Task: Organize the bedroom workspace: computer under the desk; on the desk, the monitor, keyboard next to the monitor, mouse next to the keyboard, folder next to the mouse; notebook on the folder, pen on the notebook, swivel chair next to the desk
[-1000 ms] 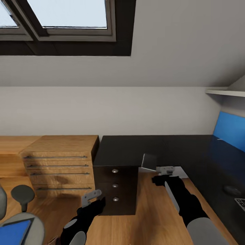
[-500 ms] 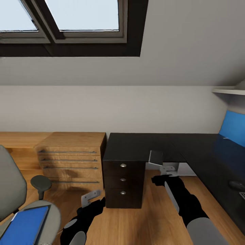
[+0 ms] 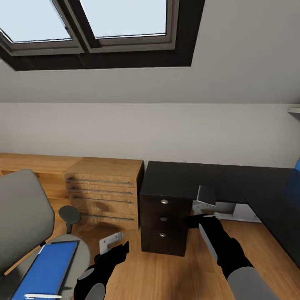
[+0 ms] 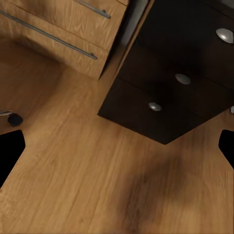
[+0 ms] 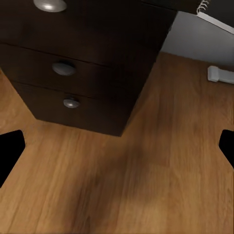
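The left pincer [image 3: 111, 243] hangs low over the wooden floor [image 3: 166, 275], its pale fingers spread apart and holding nothing; in the left wrist view the two dark fingertips sit at the opposite edges of the picture with bare floor [image 4: 97, 185] between them. The right pincer [image 3: 196, 219] hovers just in front of the black drawer unit [image 3: 163, 227], and its wrist view likewise shows the fingertips wide apart with nothing between them, above the floor [image 5: 146, 185] and facing the three-drawer front [image 5: 73, 73].

The swivel chair [image 3: 23, 225] stands at the near left, grey back upright, a black armrest [image 3: 69, 215] beside it. The bright blue folder [image 3: 46, 271] lies flat on its seat, and a thin white stick, probably the pen [image 3: 39, 296], rests at the folder's near edge, though it is cut off by the frame.

The glossy black counter [image 3: 233, 187] runs from the drawer unit off to the right, a small grey object at its front edge. Under it, right of the drawers, a pale grey box shows partly, perhaps the computer [image 3: 206, 196]. A light wooden drawer chest [image 3: 106, 191] stands just left of the black drawers, against the white wall [image 3: 166, 129]. A skylight window [image 3: 100, 25] sits in the sloping ceiling above.
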Robot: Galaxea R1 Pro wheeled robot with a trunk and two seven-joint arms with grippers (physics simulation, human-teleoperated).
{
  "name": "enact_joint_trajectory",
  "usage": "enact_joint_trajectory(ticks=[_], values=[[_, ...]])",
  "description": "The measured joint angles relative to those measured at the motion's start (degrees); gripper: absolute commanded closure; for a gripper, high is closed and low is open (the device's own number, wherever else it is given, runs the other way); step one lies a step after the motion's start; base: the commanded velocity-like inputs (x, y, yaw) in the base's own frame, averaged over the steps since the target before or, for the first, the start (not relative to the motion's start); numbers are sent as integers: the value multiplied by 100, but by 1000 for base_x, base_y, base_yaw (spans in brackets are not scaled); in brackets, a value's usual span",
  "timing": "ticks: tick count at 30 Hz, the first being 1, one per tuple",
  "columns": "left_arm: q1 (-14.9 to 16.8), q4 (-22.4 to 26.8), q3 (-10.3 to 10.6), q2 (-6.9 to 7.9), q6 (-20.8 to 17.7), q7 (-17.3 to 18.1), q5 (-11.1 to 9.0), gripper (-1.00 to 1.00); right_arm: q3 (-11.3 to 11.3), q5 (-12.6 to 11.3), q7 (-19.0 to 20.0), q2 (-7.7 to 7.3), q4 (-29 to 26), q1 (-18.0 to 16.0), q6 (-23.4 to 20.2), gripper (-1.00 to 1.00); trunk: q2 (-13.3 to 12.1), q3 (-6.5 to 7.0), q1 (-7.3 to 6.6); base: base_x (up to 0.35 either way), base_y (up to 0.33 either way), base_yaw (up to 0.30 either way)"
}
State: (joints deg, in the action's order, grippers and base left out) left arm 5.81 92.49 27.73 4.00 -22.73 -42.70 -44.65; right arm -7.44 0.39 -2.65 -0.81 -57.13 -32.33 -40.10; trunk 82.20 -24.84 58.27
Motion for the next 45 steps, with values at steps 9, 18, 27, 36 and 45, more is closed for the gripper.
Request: enact_joint_trajectory(ticks=[9, 18, 27, 36, 45], values=[[0, 0, 0, 0, 0, 0, 5, -100, -172, -1, -137, 0, 0, 43, 28, -100, 0, -35, 0, 0, 0, 246], [0, 0, 0, 0, 0, 0, 5, -100, -362, 2, -172, -1, 0, 80, 36, -100, 0, -66, 0, 0, 0, 252], [1, -2, 1, 0, 0, 0, 5, -100, -359, -4, -134, -24, -7, 82, 34, -100, 0, -84, 0, 0, 0, 123], [2, -2, 2, 0, 0, 0, 6, -100, -359, -1, -113, -50, -11, 83, 140, -100, 0, -85, 0, 0, 0, 7], [2, -2, 0, 0, 0, 0, 6, -100, -423, -9, -128, -27, -8, 83, 184, -100, 0, -85, 0, 0, 0, 0]])
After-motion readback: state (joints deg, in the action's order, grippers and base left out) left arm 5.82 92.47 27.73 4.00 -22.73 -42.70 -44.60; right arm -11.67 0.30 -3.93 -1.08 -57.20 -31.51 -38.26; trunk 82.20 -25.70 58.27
